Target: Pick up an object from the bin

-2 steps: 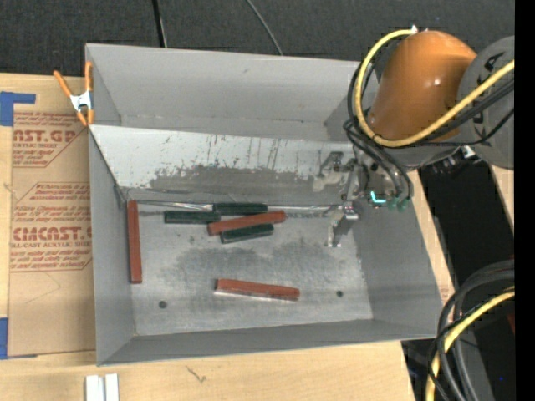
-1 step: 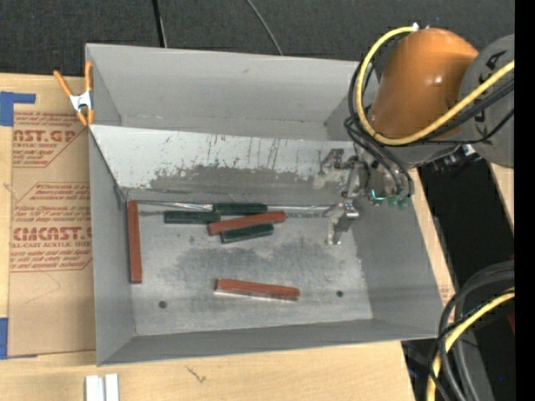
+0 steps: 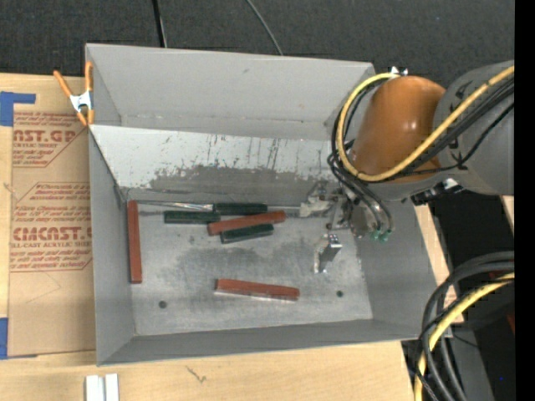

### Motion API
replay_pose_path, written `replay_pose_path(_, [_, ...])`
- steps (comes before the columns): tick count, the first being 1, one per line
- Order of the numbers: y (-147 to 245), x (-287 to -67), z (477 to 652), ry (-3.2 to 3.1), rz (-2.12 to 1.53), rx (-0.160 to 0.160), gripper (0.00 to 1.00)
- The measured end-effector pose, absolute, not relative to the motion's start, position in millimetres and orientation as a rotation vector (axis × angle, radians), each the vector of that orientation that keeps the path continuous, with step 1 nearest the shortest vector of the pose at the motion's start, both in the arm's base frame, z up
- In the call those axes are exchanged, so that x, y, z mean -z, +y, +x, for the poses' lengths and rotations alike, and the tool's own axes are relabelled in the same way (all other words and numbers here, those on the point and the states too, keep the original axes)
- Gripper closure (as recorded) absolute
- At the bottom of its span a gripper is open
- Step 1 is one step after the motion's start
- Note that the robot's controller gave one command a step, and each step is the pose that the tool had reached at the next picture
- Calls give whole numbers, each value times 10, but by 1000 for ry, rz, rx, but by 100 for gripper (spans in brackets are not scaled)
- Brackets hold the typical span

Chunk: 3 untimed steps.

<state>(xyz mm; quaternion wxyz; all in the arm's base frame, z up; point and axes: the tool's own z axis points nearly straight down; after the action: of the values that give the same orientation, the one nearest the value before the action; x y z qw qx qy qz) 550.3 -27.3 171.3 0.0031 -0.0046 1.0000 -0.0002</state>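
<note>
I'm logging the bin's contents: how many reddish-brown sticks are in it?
3 reddish-brown sticks: one at the far left, one lying across the lower middle, one among the dark green sticks higher up. The arm covers the right side, so another may be hidden.

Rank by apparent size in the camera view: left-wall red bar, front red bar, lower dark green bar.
1. left-wall red bar and front red bar: look alike, unranked.
2. lower dark green bar: visible part clearly shorter.
</note>
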Motion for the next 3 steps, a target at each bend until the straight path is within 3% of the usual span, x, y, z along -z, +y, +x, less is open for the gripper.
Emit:
replay_pose_path(1, [-100,-1179,4961,3139,81,-1,0])
replay_pose_path(2, [-71,-759,5024,3096,-436,0,100])
replay_pose_path(3, [-71,-759,5024,3095,-437,0,100])
